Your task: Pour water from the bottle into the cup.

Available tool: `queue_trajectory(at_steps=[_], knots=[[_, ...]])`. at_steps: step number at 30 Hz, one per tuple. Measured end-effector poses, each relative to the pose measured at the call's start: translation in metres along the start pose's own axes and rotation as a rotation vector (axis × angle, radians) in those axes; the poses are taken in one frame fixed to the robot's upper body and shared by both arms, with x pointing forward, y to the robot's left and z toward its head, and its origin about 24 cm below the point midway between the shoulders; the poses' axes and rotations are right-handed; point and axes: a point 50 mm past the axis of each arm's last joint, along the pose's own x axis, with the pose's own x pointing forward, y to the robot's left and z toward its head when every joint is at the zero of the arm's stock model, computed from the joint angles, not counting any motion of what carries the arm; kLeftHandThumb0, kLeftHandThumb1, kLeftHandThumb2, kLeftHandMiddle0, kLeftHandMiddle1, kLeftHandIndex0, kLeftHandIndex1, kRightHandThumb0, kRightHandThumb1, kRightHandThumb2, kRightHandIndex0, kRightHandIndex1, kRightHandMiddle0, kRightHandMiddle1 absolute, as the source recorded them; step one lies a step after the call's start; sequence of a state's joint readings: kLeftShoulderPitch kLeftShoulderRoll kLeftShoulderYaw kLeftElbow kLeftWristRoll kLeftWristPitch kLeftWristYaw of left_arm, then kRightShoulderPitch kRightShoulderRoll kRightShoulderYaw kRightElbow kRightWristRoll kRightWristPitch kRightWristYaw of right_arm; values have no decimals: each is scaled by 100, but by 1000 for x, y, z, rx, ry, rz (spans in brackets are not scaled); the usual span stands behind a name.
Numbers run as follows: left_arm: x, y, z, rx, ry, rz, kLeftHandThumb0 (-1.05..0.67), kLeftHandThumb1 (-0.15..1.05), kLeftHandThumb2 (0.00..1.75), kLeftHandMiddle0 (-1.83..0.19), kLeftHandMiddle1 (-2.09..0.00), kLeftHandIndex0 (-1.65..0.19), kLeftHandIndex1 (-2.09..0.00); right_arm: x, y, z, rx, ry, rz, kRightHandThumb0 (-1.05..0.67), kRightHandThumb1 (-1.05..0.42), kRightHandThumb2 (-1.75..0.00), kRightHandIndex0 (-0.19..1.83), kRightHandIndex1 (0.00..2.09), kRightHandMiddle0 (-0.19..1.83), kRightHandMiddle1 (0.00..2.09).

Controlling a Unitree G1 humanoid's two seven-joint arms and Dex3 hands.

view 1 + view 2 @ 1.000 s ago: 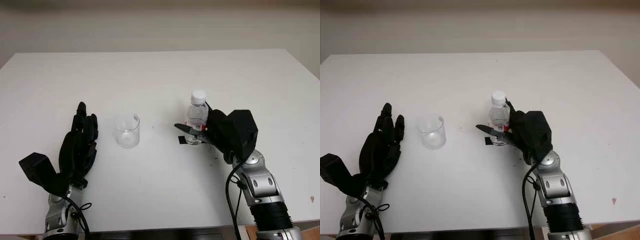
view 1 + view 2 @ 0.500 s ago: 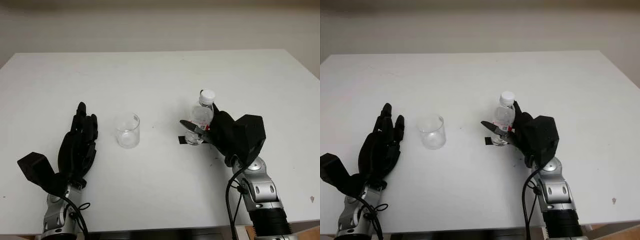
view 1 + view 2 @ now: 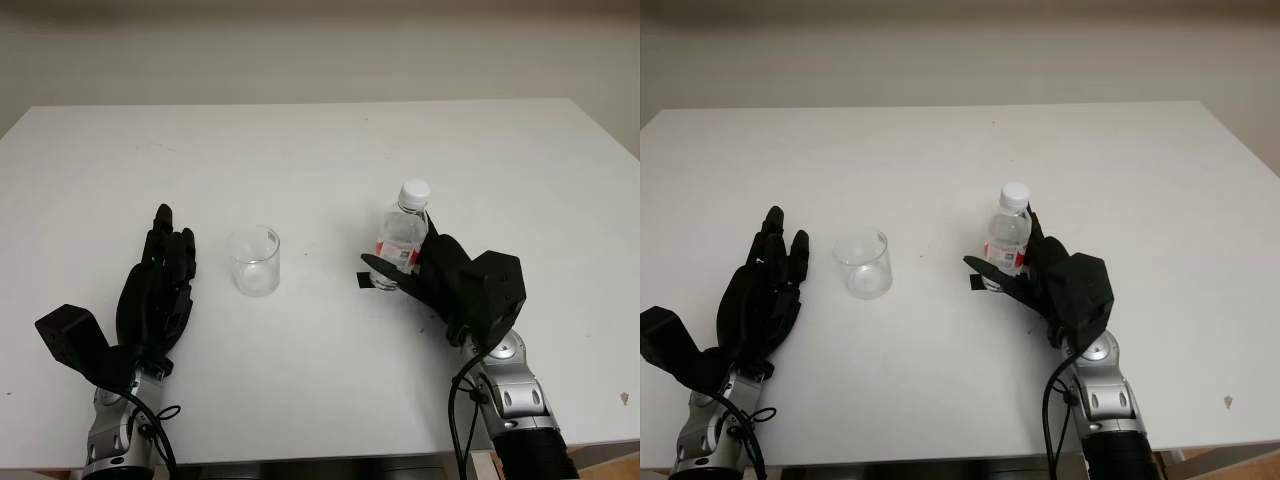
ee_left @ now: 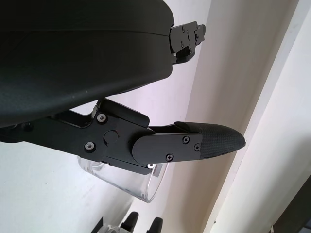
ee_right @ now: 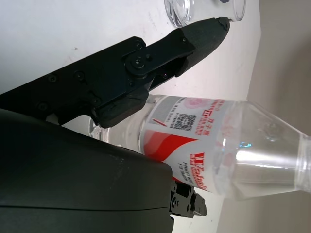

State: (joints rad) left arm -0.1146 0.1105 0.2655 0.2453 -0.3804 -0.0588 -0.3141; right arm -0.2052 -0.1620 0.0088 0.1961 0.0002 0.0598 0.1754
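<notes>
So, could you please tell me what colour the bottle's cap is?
The bottle cap is white, clearest in the left eye view.

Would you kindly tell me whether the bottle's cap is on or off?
On. The white cap sits on the neck of the bottle, which leans within the open right robot hand.

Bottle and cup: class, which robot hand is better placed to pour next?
Right. The right robot hand is already open around the capped bottle; the open left robot hand sits beside the cup.
</notes>
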Motion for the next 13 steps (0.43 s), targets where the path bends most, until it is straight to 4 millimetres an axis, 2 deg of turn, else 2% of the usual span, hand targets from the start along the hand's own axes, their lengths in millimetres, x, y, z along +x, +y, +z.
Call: queue_trajectory(at_steps=[13], knots=[[1, -2, -1, -11, 0, 19, -75, 105, 42, 16, -6, 18, -6, -6, 12, -5, -98, -19, -52, -103, -93, -6, -19, 0, -19, 0]])
